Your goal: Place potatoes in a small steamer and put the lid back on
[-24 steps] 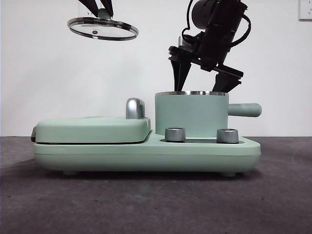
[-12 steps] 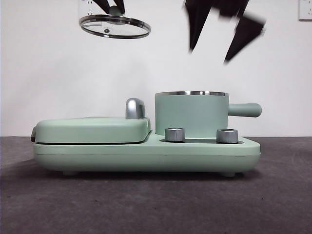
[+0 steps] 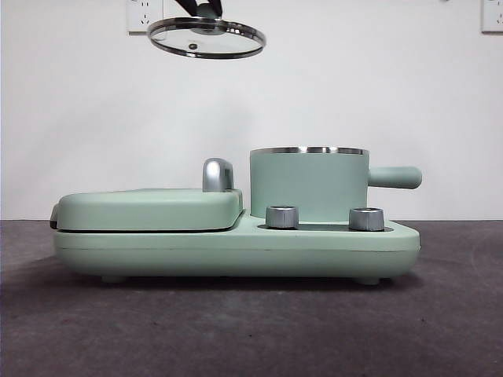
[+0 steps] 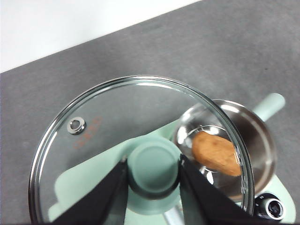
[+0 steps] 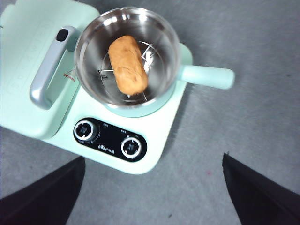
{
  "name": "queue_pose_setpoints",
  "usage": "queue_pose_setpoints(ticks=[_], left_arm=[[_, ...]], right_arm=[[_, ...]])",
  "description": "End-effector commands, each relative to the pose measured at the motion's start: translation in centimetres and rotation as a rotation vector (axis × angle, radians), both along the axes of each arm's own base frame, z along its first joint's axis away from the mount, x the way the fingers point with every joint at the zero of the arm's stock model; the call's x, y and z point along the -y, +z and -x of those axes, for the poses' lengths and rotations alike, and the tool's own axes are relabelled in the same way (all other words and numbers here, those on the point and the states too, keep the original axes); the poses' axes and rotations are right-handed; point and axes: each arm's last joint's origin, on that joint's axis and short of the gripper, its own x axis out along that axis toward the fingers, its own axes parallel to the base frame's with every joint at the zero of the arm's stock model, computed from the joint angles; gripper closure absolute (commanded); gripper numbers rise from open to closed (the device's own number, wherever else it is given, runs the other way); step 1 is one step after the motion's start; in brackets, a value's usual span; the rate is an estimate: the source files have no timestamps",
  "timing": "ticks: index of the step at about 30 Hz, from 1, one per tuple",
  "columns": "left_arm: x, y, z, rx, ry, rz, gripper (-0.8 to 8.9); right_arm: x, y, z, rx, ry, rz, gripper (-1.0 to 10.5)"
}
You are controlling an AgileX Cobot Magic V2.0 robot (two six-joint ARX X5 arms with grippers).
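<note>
Potato lies in the small steamer at the cooker's handle end. Left gripper, clamped on the lid's knob, hangs high over the griddle side: centre it over the rim, keep it level. Right gripper draws back up and away, jaws wide.

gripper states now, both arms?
Left gripper: shut on the lid by its knob, held in the air.
Right gripper: open, empty, high up, off to the near side of the small steamer.
</note>
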Motion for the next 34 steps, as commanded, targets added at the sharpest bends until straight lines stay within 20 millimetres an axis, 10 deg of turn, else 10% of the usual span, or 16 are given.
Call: queue_pose_setpoints(ticks=[1, 16, 34], left_arm=[[0.8, 0.8, 0.4, 0.043, -0.021, 0.027, 8.06], [6.3, -1.4, 1.4, -0.005, -0.144, 0.025, 8.06], [12.0, -9.3, -3.2, -0.071, -0.172, -0.007, 8.07]], right_arm=[[1.0, 0.6, 3.0, 0.058, 0.014, -0.016, 4.8], [6.3, -4.5, 16.1, 0.296, 0.040, -0.141, 4.8], [7.2, -6.5, 18.2, 0.320, 0.022, -0.174, 4.8]])
